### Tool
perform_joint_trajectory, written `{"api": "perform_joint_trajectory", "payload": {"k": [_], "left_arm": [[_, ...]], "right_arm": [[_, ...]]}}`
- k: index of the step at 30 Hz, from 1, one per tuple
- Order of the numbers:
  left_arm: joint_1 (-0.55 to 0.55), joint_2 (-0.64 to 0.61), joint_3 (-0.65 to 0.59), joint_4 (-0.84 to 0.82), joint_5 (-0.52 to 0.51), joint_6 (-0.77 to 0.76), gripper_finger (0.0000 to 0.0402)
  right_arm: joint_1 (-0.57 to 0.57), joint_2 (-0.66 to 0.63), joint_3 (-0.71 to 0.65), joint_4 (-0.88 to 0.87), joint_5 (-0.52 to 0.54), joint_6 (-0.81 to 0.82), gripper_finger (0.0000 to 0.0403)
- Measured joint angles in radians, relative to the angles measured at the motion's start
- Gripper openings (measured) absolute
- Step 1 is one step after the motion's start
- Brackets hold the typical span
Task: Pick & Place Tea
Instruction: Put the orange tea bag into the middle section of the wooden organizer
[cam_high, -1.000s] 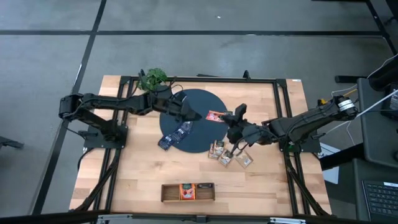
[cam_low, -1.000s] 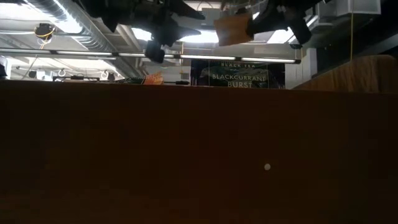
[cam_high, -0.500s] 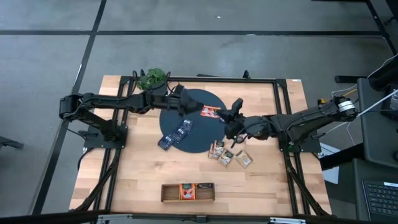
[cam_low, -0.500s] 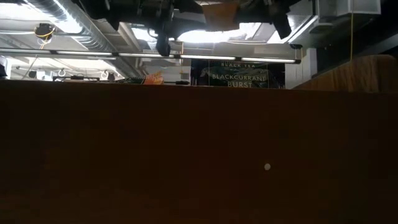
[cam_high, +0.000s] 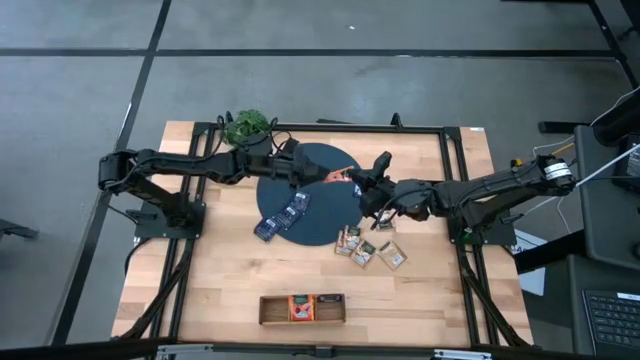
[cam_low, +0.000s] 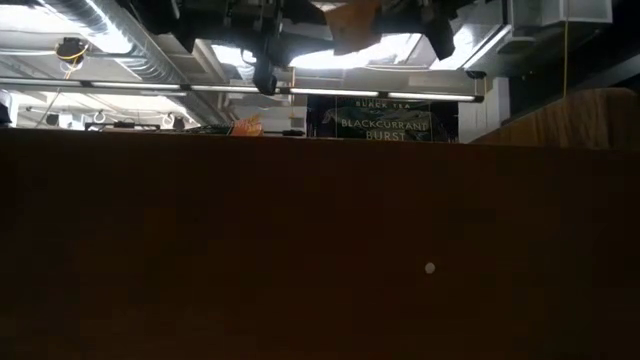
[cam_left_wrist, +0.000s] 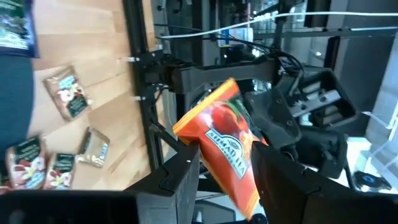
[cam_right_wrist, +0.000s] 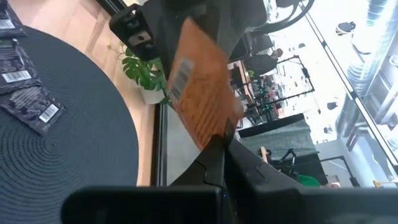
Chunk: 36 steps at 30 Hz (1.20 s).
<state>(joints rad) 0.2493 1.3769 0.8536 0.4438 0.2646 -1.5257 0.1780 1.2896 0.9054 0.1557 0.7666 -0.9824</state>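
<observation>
Tea: red-orange square foil sachet (cam_high: 340, 177) clamped in right gripper (cam_high: 352, 180), mid-air above dark round mat (cam_high: 300, 225). Left gripper (cam_high: 312, 179) spread, straddling sachet's free end. Close left squarely before right lets go.

glossy foil sachet (cam_left_wrist: 225, 144); matt ribbed mat (cam_right_wrist: 68, 149); pale smooth wood table (cam_high: 215, 270).

Table top in the low view blocked by a dark wooden wall (cam_low: 320, 250) (only sachet tops above it).
</observation>
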Motion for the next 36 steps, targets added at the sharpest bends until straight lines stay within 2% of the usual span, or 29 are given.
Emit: {"api": "perform_joint_trajectory", "payload": {"k": [6,19,26,32,36], "left_arm": [[0.000,0.008,0.000,0.010,0.004,0.000,0.0141],[0.021,0.008,0.000,0.026,0.082,0.002,0.0141],[0.021,0.008,0.000,0.026,0.073,0.002,0.0141],[0.021,0.008,0.001,0.061,0.022,0.002,0.0141],[0.021,0.008,0.001,0.064,0.014,0.017,0.0125]], "right_arm": [[0.000,0.000,0.000,0.007,0.002,-0.007,0.0007],[0.000,0.000,0.000,0.023,0.022,-0.076,0.0007],[0.000,0.000,0.000,0.066,0.020,-0.075,0.0007],[0.000,0.003,0.000,0.075,-0.037,-0.045,0.0007],[0.000,0.027,0.000,0.074,-0.043,-0.044,0.0007]]}}
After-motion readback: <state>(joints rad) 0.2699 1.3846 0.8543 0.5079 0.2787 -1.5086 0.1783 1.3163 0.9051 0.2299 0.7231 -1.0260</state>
